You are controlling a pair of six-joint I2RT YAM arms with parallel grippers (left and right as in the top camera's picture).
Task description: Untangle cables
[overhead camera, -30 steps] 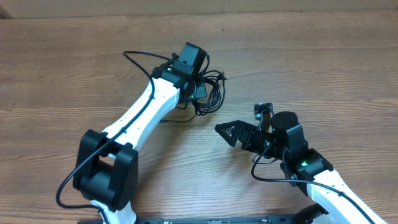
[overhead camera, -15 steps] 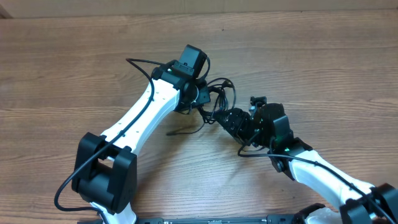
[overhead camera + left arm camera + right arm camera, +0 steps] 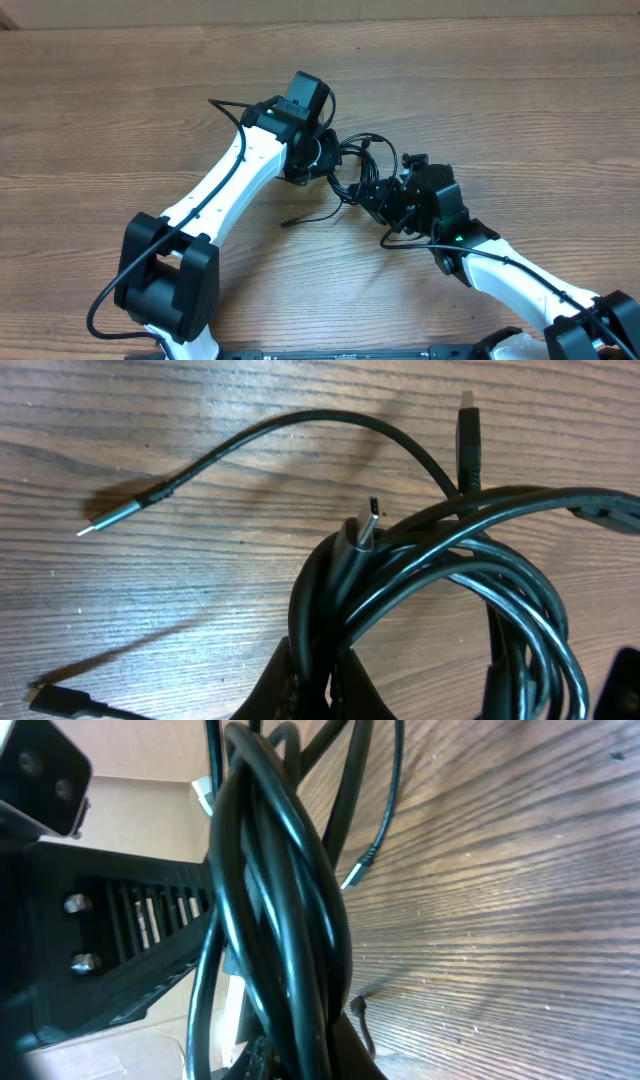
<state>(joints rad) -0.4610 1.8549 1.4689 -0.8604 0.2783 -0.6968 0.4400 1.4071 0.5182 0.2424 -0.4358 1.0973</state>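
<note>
The cables [image 3: 352, 166] are thin black cords bunched in a tangle between my two grippers. My left gripper [image 3: 322, 160] is shut on the tangle's left side, and my right gripper [image 3: 374, 196] is shut on its lower right side. In the left wrist view the looped cables [image 3: 440, 560] rise out of my left gripper [image 3: 325, 685], with plug ends [image 3: 112, 518] lying loose on the wood. The right wrist view shows several strands of the cables [image 3: 285, 910] running up from my right gripper [image 3: 312, 1062].
The wooden table [image 3: 520, 110] lies under everything. One loose cable end [image 3: 288, 222] trails toward the front, below the left arm [image 3: 235, 175]. The left arm's black body [image 3: 90, 950] fills the left of the right wrist view, close to the bundle.
My right gripper has moved down to the tangle and shut on it. The bundle has stretched out to the right, and a loose end now trails below it.
</note>
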